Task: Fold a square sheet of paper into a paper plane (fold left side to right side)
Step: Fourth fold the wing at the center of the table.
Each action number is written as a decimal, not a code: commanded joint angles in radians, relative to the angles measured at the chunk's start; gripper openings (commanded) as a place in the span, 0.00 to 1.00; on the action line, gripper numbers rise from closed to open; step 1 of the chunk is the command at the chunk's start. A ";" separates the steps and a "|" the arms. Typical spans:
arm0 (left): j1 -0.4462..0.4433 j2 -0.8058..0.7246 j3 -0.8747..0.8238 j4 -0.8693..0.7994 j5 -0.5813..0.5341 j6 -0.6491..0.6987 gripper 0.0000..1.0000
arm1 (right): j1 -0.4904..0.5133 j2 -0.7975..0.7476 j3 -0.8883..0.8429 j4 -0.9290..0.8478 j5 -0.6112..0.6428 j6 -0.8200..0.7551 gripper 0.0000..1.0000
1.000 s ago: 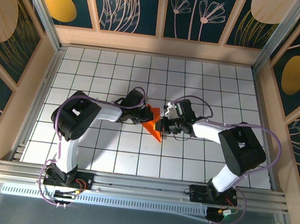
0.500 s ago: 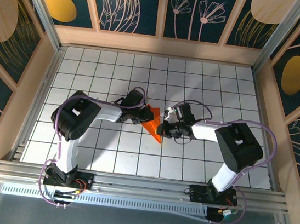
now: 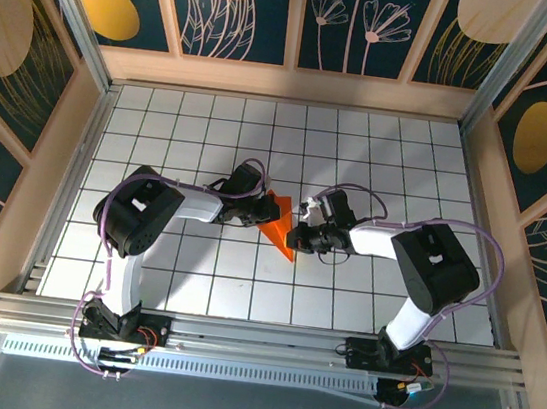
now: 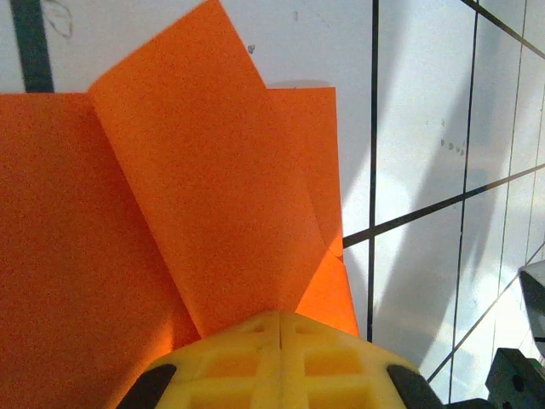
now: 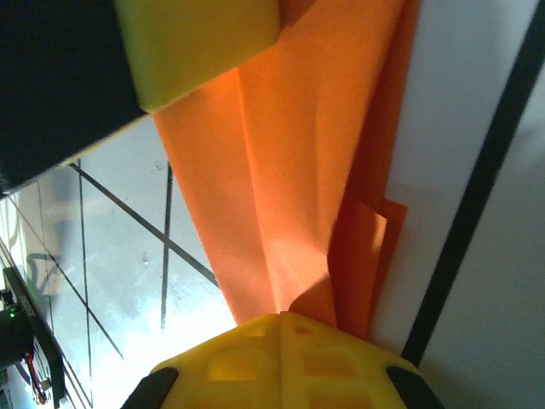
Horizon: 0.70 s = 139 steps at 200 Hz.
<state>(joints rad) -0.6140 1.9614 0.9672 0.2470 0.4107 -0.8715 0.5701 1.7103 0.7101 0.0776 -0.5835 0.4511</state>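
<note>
The orange sheet of paper (image 3: 278, 221) lies in the middle of the table, folded into a narrow pointed dart like a paper plane, tip toward the near side. My left gripper (image 3: 256, 212) meets it from the left, my right gripper (image 3: 298, 236) from the right. In the left wrist view the yellow fingertips (image 4: 255, 341) are pressed together, and a raised flap of the paper (image 4: 196, 187) runs into their seam at the left gripper (image 4: 281, 314). In the right wrist view the right gripper (image 5: 281, 316) is likewise shut on a creased layer of the paper (image 5: 281, 170).
A white gridded table (image 3: 202, 135) is walled by wooden frames and patterned panels. The left gripper's yellow finger (image 5: 200, 43) shows at the top of the right wrist view, close over the paper. Both arms' elbows arch above the near tiles.
The right arm's forearm and elbow have shifted slightly left and toward the near side. The left arm and the paper have hardly moved. Both grippers stay shut.
</note>
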 commanded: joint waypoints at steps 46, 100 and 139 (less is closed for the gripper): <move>0.001 -0.057 0.035 -0.044 -0.042 0.029 0.00 | 0.021 0.075 0.006 -0.147 0.125 -0.019 0.00; -0.004 -0.157 -0.106 0.080 0.008 -0.005 0.00 | 0.031 0.088 0.018 -0.175 0.175 -0.020 0.00; -0.024 -0.153 -0.142 0.135 0.061 -0.018 0.00 | 0.034 0.099 0.020 -0.183 0.207 -0.012 0.00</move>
<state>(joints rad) -0.6197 1.8133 0.8421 0.3126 0.4213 -0.8764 0.5911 1.7317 0.7570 0.0151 -0.5415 0.4515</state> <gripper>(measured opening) 0.043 0.047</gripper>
